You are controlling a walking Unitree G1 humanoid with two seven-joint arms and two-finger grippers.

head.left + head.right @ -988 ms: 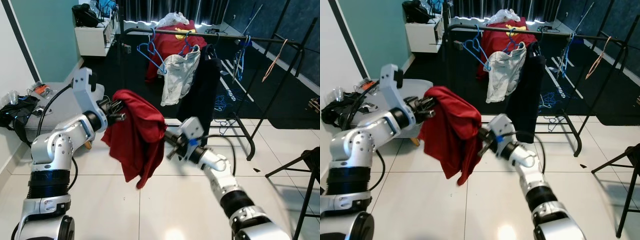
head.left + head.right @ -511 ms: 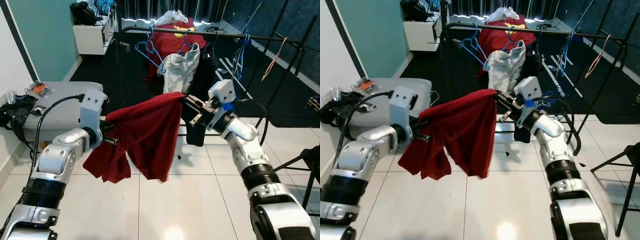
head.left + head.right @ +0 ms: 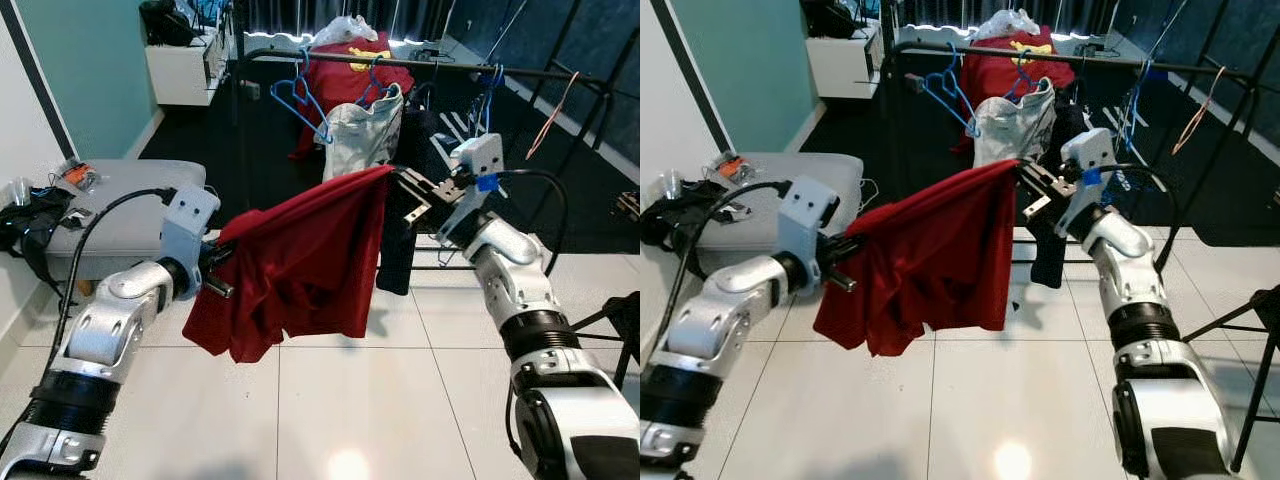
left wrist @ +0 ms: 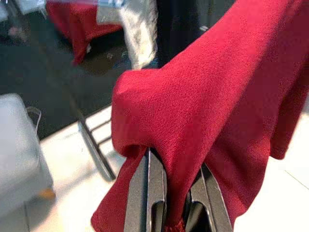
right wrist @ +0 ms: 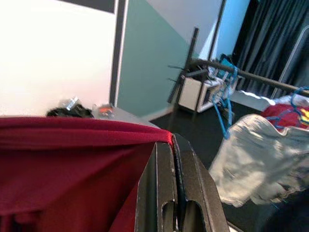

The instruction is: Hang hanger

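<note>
Left wrist view: hand [image 4: 175,212] pinching red shirt [image 4: 231,96].

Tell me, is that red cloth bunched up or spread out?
Spread out. The red cloth stretches between the left end effector and right end effector, its lower edge hanging loose.

Left arm bent at the elbow, forearm angled up and inward across the body. Left gripper [image 3: 218,258] held low, fingers [image 4: 150,193] closed on a fold of the red garment [image 3: 300,265], cloth draped over them. Right arm raised and reaching forward, elbow low, wrist higher than the left. Right gripper [image 3: 400,181] pinches the garment's upper edge, fingers [image 5: 166,179] pressed tight together. Both grippers well apart, the cloth spanning between them.
</note>
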